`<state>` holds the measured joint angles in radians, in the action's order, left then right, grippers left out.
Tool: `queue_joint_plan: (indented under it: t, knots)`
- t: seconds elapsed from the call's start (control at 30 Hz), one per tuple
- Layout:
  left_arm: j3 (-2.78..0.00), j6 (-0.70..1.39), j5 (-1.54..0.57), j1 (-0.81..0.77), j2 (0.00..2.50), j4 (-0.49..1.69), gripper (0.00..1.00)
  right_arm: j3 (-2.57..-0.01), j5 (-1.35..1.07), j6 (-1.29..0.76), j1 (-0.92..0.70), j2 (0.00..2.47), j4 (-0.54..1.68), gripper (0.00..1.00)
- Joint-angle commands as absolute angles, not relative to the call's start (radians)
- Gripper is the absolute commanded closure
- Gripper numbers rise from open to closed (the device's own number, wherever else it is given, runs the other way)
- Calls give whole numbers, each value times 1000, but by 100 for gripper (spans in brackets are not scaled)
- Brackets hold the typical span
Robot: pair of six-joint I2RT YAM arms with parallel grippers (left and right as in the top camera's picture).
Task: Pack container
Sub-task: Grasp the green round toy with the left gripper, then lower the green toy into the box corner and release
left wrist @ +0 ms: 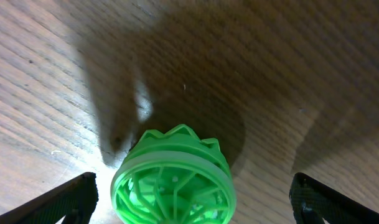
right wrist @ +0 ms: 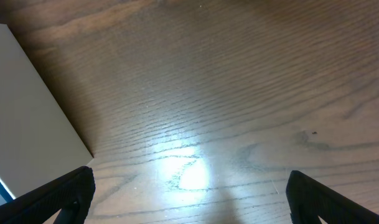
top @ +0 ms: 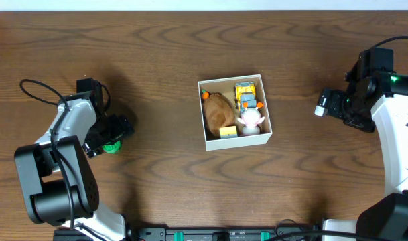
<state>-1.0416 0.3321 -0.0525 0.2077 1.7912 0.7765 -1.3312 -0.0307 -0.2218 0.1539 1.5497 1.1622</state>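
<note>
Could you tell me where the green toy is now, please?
In the overhead view, the green toy sits on the table at far left, within the open left gripper, well apart from the container.

Overhead looks straight down on the desk (top: 157, 53). Left wrist sits close above the green toy (left wrist: 172, 180) near the left edge; right wrist, raised by the right edge, faces the container (right wrist: 27, 106); overhead shows both.
</note>
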Motion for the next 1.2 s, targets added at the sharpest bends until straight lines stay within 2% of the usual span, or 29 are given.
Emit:
queue_joint_plan:
  t: [0.0, 0.13, 0.27, 0.43, 0.73, 0.97, 1.0, 1.13, 1.17]
  knots:
    - [-1038, 312, -54, 211, 1797, 776, 0, -1328, -35, -208, 163, 1557, 1164, 1]
    - [-1038, 312, -54, 211, 1797, 786, 18, -1328, -34, -208, 163, 1557, 1166, 1]
    - [-1038, 312, -54, 211, 1797, 791, 28, -1328, -34, -207, 163, 1557, 1171, 1]
    - [-1038, 312, -54, 211, 1797, 801, 47, -1328, -34, -208, 163, 1557, 1171, 1]
    - [-1039, 312, -54, 211, 1797, 810, 52, -1328, -34, -208, 163, 1557, 1171, 1]
    - [-1137, 311, -84, 184, 1761, 886, 63, -1328, -34, -208, 163, 1557, 1166, 1]
    - [-1166, 311, -90, 168, 1747, 905, 66, -1328, -34, -208, 163, 1557, 1166, 1]
    - [-1284, 311, -105, 69, 1682, 977, 86, -1328, -35, -208, 162, 1557, 1166, 1]
    - [-1312, 311, -105, 31, 1661, 988, 86, -1328, -35, -208, 162, 1557, 1167, 1]
